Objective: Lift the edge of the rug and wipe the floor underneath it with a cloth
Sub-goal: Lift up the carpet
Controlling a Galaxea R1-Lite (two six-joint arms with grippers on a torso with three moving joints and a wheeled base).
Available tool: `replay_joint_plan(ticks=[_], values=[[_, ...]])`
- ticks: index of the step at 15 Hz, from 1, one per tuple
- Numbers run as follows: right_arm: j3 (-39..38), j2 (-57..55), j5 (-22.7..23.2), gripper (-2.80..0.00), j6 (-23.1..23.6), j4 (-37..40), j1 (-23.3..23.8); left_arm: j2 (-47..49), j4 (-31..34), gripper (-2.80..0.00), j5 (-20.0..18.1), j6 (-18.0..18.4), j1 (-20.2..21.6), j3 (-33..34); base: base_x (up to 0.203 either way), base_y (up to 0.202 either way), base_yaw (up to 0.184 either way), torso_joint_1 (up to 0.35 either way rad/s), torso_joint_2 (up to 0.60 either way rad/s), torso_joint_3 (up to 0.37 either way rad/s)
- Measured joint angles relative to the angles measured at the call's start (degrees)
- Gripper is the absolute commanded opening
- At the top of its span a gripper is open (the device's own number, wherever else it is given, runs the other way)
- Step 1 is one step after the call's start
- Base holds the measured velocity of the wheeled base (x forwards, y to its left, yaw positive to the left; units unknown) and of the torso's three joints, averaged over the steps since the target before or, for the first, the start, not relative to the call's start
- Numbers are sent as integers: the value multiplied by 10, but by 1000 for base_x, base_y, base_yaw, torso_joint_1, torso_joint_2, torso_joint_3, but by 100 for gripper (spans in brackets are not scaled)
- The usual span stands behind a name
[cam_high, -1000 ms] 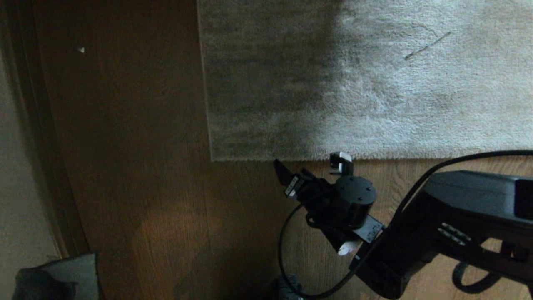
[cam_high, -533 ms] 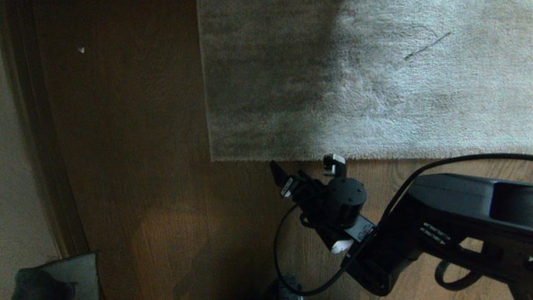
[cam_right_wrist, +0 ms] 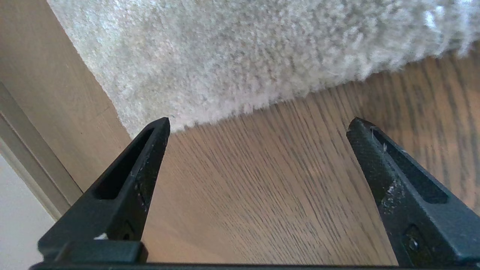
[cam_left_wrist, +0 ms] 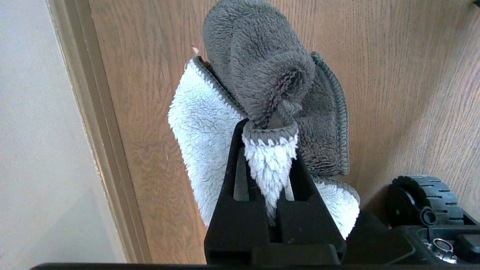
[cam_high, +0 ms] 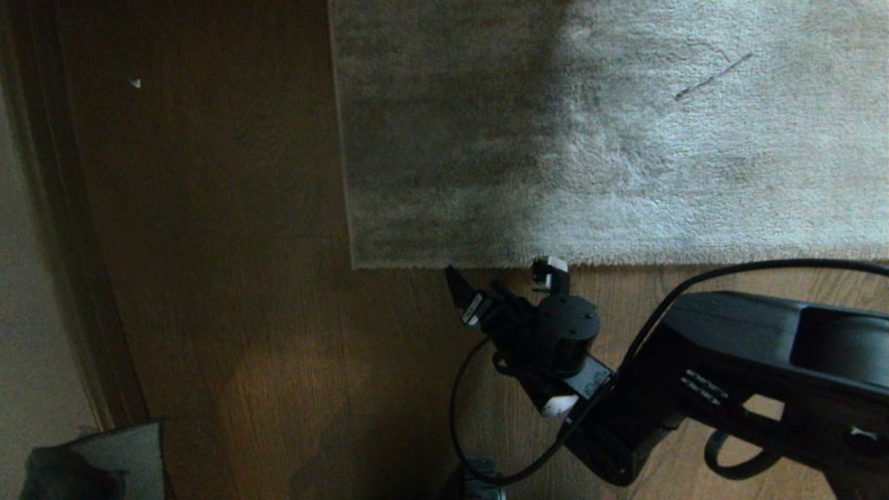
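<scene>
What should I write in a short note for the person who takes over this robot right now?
Left gripper: shut on the cloth, held off to the robot's left side, above the floor.
Right gripper: open and empty, just before the rug edge near the rug's corner.
Done: the cloth is in hand; the right arm is at the hem.
Left: the rug lies flat. Grip and lift the edge with the right gripper, then wipe the floor under it with the cloth.

The head view is dim; a broad shadow darkens the rug's [cam_high: 555, 139] left half. Both wrist views are bright and evenly lit.
</scene>
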State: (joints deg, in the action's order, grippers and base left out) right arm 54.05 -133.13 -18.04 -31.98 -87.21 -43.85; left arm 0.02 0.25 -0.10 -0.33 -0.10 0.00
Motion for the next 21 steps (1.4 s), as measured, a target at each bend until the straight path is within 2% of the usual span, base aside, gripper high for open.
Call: replay_joint_plan(ticks=[11,21], values=[[40,2,0,0,12,1,4,0,0,-280,0,0,0,0,0,0,0,0,0,0],[27,53,2,0,22,0,5,0,0,-280,0,0,0,0,0,0,0,0,0,0]])
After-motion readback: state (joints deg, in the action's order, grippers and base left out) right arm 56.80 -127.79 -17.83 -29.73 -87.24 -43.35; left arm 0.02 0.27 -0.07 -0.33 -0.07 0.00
